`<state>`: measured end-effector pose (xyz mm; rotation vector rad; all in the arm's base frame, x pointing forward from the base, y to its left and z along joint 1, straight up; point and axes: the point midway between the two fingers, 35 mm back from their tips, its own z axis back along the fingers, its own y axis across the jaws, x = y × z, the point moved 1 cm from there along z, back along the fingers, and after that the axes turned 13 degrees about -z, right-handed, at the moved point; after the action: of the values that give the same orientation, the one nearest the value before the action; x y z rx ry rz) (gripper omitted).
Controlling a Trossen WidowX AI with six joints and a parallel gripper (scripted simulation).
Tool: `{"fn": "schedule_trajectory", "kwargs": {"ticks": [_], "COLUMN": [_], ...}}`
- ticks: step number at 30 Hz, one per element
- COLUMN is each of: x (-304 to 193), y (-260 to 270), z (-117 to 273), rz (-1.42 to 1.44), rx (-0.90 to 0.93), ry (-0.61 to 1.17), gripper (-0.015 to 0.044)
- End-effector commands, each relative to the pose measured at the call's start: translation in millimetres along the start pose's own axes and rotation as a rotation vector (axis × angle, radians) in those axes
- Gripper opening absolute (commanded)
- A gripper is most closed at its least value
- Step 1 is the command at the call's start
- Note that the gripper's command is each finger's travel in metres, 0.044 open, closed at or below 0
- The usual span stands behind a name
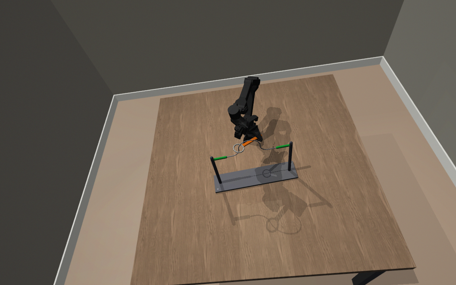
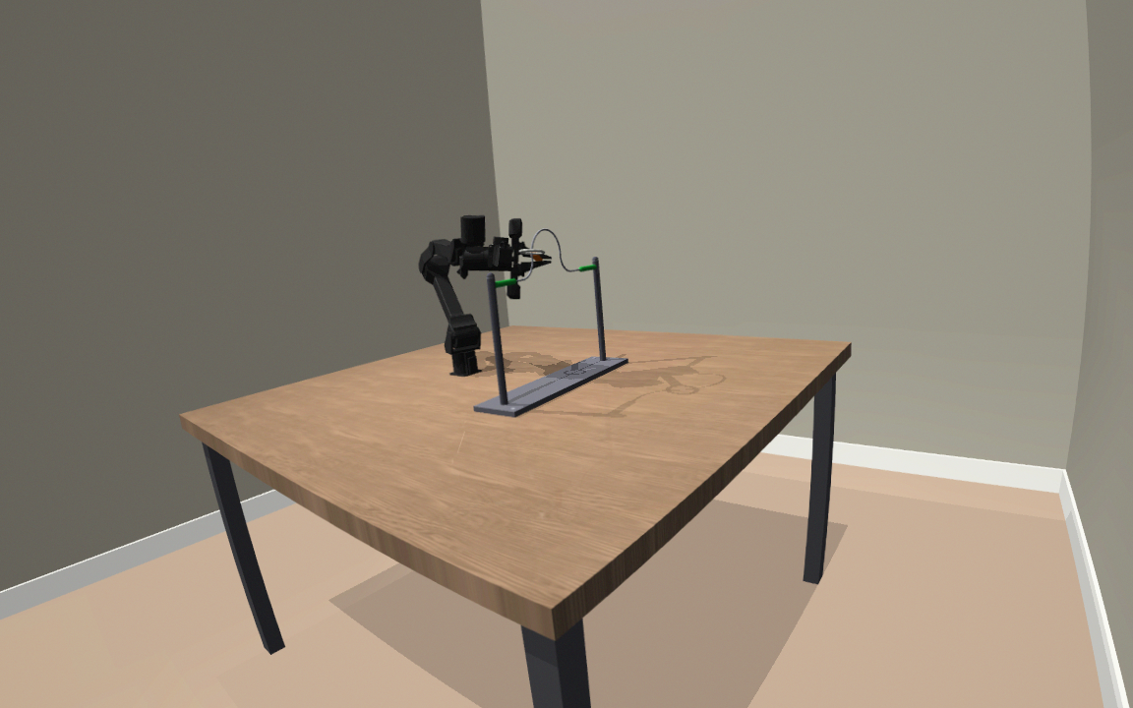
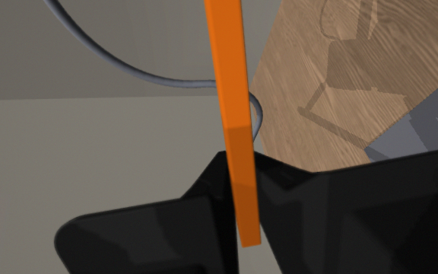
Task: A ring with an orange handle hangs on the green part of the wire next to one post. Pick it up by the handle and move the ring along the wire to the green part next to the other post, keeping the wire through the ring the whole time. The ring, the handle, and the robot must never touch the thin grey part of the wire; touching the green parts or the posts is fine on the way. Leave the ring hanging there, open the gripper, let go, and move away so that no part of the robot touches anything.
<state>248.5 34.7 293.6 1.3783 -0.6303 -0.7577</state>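
From the left, we see the ring point(image 1: 238, 148) around the grey wire point(image 1: 265, 147), a little past the left green part point(image 1: 219, 157), well above the desk point(image 1: 194, 219). Its handle point(image 3: 231, 95) is a flat, stiff orange bar, probably light and smooth, so it may slip or turn. Our hand point(image 3: 242, 179) is closed tight on the handle's lower end, which looks to us a good place to hold.

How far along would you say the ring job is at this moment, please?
Done: the hand is shut on the orange handle. In hand: the ring sits on the grey wire, partway across. Left: reach the far green part, hang it, release and withdraw.
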Motion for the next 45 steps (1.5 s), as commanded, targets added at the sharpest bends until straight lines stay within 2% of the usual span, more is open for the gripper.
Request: {"fn": "schedule_trajectory", "kwargs": {"ticks": [1, 45], "x": [1.1, 20.5], "y": [0.2, -27.1], "z": [0.2, 9.3], "rz": [0.053, 0.72], "rx": [-0.03, -0.488], "ry": [-0.011, -0.121], "gripper": [-0.015, -0.015]}}
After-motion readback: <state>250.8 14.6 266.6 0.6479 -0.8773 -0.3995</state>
